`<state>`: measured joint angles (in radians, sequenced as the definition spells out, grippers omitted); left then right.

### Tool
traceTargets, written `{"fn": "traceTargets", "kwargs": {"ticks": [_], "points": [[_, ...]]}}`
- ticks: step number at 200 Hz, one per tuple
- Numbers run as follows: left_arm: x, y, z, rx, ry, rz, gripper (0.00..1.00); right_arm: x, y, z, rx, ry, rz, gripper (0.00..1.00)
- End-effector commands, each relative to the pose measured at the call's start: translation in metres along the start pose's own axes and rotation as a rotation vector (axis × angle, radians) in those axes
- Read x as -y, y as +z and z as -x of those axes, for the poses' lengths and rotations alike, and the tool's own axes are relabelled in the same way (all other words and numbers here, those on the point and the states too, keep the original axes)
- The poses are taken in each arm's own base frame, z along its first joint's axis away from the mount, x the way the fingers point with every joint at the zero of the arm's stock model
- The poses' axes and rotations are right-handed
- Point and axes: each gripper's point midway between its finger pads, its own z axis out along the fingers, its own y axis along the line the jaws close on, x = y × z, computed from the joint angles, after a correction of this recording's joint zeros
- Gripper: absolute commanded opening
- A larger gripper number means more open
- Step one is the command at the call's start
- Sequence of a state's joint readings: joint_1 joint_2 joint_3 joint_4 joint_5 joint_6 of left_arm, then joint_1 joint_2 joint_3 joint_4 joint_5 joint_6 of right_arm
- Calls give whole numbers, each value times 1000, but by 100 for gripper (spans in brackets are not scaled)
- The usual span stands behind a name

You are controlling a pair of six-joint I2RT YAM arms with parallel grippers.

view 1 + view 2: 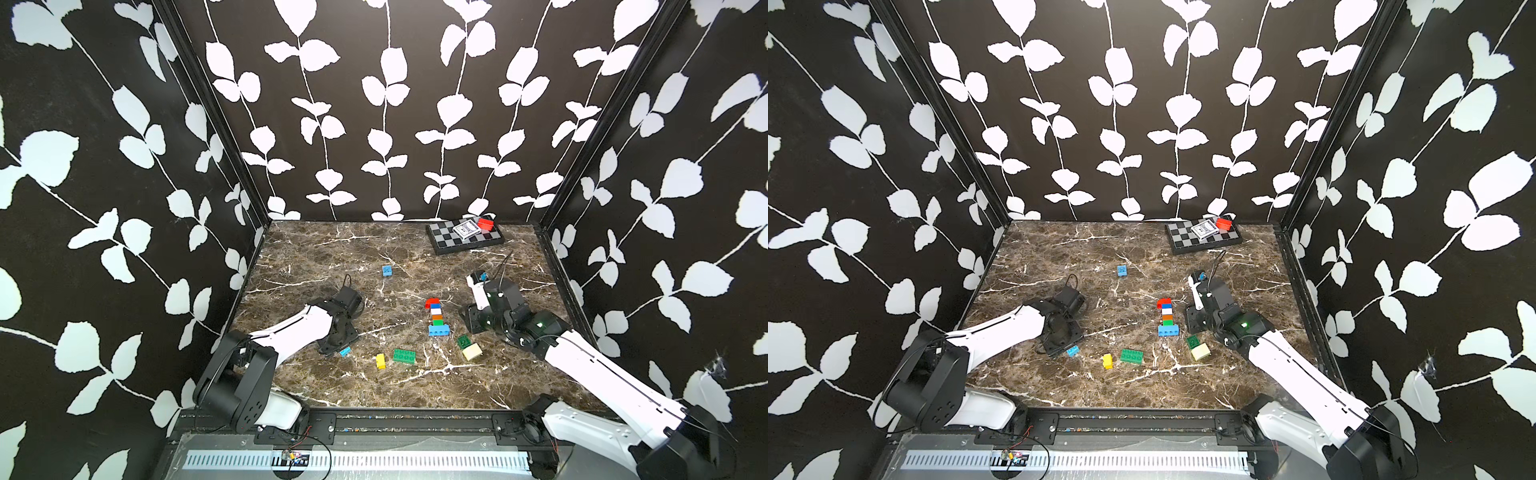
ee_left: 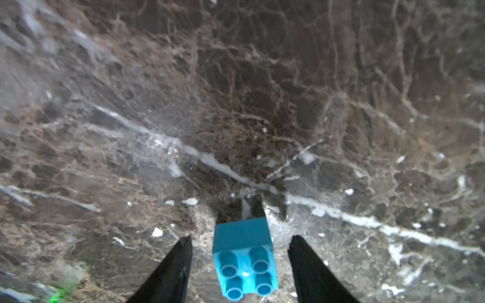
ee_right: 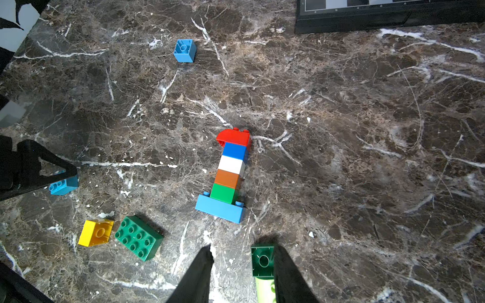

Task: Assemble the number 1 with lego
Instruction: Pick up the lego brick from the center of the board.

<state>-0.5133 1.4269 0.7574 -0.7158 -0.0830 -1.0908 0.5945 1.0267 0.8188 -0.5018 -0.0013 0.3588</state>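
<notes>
table (image 1: 374, 249): lego 1 (image 1: 437, 318) lies flat mid-table, looks complete | right gripper (image 3: 244, 248): jaws apart, empty, near its base | left gripper (image 2: 241, 237): jaws apart astride light blue brick (image 2: 244, 257), no contact | next: centre, pinch flat sides squarely or it twists

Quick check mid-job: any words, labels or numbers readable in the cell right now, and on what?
"1": at the corner of the chessboard rim, right wrist view, faint.
"b", "c", "d": along that same rim, tiny, uncertain.
Small printed box on the chessboard: print too small to read.
Lego bricks: no lettering visible.
</notes>
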Motion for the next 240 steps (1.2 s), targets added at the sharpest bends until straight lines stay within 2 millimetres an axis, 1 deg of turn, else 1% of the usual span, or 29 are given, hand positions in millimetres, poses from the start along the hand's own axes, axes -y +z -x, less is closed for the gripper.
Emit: {"fn": "traceTargets", "kwargs": {"ticks": [1, 39, 83, 106, 120, 138, 151, 160, 170, 183, 197, 218, 232, 238, 240], "points": [[-9, 4, -4, -21, -26, 36, 58, 4, 5, -12, -34, 3, -4, 39], [-9, 7, -5, -35, -23, 39, 51, 5, 5, -15, -41, 15, -7, 39], [-10, 7, -6, -38, -12, 38, 38, 6, 4, -17, -45, 17, -14, 39], [-8, 1, -2, -23, 56, 30, 28, 11, 2, -16, -46, 23, -30, 39], [-3, -6, 2, -11, 138, 13, 22, 14, 1, -17, -48, 29, -37, 38], [11, -19, 8, 5, 271, -40, 15, 20, 1, -19, -59, 40, -52, 38], [27, -30, 10, 15, 388, -107, 9, 24, 2, -21, -68, 50, -57, 38], [36, -39, 11, 27, 454, -147, 8, 26, 1, -21, -71, 56, -60, 38], [52, -49, 10, 47, 530, -225, 9, 28, 1, -21, -73, 66, -61, 37], [75, -65, 5, 75, 635, -340, 9, 31, 0, -22, -75, 76, -63, 37], [95, -81, -3, 117, 764, -426, 10, 34, -1, -21, -72, 85, -67, 37], [120, -104, -17, 209, 1021, -478, 9, 38, -2, -22, -71, 99, -73, 37], [133, -112, -28, 251, 1185, -498, 7, 40, -3, -23, -69, 107, -75, 37], [138, -114, -29, 266, 1245, -508, 7, 41, -4, -24, -70, 113, -77, 37], [141, -115, -37, 262, 1277, -518, 7, 41, -4, -25, -70, 113, -77, 37]]}}
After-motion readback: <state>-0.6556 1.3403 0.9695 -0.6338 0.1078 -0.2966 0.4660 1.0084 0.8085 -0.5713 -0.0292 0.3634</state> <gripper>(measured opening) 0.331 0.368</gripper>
